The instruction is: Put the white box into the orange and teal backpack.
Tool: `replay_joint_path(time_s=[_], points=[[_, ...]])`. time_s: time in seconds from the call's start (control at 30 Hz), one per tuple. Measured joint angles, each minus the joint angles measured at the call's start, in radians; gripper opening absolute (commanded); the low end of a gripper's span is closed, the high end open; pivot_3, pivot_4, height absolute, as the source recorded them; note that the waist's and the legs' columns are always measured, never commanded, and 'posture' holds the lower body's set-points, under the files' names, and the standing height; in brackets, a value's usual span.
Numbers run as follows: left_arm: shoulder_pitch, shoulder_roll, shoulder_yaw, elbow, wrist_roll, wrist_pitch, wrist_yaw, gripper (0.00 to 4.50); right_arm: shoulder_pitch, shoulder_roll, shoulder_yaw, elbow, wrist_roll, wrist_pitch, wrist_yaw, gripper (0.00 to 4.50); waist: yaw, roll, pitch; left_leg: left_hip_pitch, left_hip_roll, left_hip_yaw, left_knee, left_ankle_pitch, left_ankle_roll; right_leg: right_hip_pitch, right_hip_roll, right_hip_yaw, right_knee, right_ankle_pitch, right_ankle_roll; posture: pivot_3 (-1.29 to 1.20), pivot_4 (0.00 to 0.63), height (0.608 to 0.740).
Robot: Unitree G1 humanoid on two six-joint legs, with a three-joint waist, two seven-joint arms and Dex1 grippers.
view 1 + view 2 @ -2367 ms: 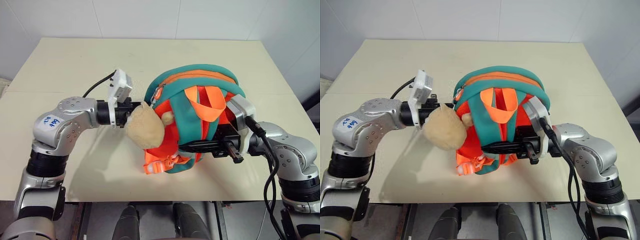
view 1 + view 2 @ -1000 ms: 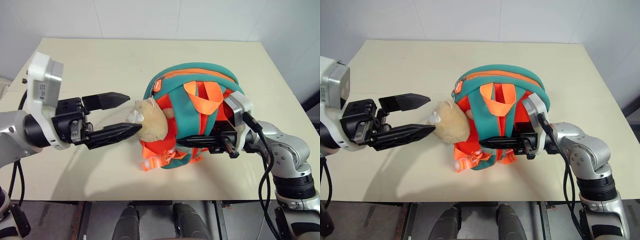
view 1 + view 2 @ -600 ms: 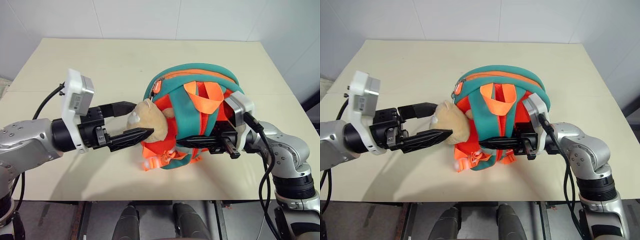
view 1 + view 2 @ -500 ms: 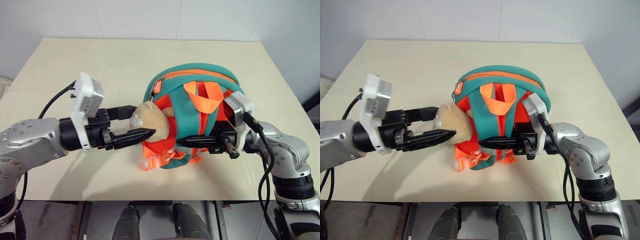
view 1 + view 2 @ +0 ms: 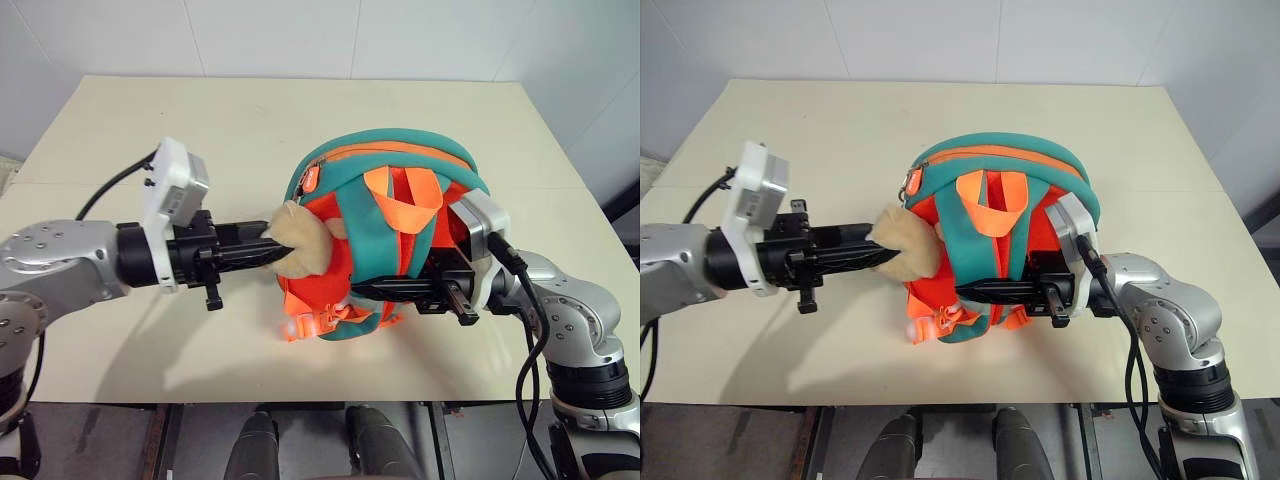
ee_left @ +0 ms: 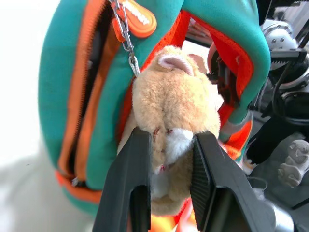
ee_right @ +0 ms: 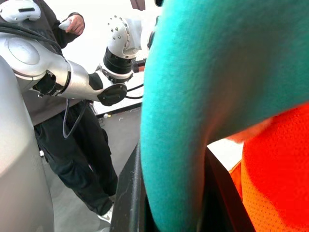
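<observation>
On the table (image 5: 120, 110), left gripper (image 6: 169, 159) clamping plush bear (image 6: 176, 104), right gripper (image 7: 174, 193) pinching teal strap (image 7: 203, 96), person (image 7: 72, 125) behind.

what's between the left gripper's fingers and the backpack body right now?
The tan plush bear: the left gripper is shut on it, pinching it against the orange and teal backpack. Clearest in the left wrist view; the head views agree.

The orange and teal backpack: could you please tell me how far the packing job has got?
Still under way: the orange and teal fabric backpack stands closed; I cannot see a white box. In hand: right pincer clamps a teal strap, left pincer pinches the tan plush bear. Left: pulling the bear away from the backpack.
</observation>
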Motion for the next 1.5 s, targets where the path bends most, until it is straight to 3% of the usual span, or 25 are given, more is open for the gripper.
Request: replay_joint_path(time_s=[0.27,0.5,0.63,0.9,1.23,1.5], points=[[-0.005,0.169,0.111,0.100,0.036,0.013,-0.165,0.63,0.058,-0.006,-0.027,-0.026,0.020,0.000,-0.009,0.06,-0.002,0.000,0.000,0.000,0.000,0.001,-0.002,0.000,0.000,-0.001,0.000,0.000,-0.001,-0.001,-0.001,0.00,0.150,0.740],[0.041,0.240,0.124,0.200,0.143,-0.002,-0.354,0.62,0.066,-0.008,-0.036,-0.050,0.031,0.000,-0.025,0.06,-0.004,0.000,0.000,0.000,0.000,0.001,-0.004,0.000,0.000,-0.002,0.000,0.000,-0.001,-0.002,-0.003,0.00,0.150,0.740],[0.046,0.257,0.083,0.283,0.232,-0.050,-0.490,0.62,0.083,-0.007,-0.037,-0.058,0.032,0.000,-0.036,0.06,-0.003,0.000,0.000,0.000,0.001,0.001,-0.005,0.000,0.000,-0.003,0.000,0.000,-0.001,-0.002,-0.003,0.00,0.150,0.740],[0.033,0.312,-0.128,0.376,0.458,-0.202,-0.747,0.62,0.086,-0.001,-0.037,-0.061,0.033,-0.001,-0.048,0.06,-0.003,0.001,0.000,0.000,0.001,0.002,-0.006,0.000,0.000,-0.003,0.000,0.000,0.000,-0.003,-0.005,0.00,0.150,0.740],[-0.121,0.220,-0.403,0.465,0.720,-0.310,-0.888,0.62,0.090,0.006,-0.036,-0.063,0.032,-0.016,-0.066,0.06,-0.004,0.000,0.000,0.000,0.001,0.002,-0.005,0.000,0.001,-0.004,0.001,0.000,0.001,-0.003,-0.003,0.00,0.150,0.740],[-0.185,0.074,-0.545,0.566,0.892,-0.379,-0.934,0.62,0.089,0.009,-0.034,-0.063,0.030,-0.017,-0.066,0.06,-0.004,0.000,0.000,0.000,0.001,0.002,-0.004,0.000,0.001,-0.003,0.001,0.000,0.004,-0.003,-0.002,0.00,0.150,0.740]])
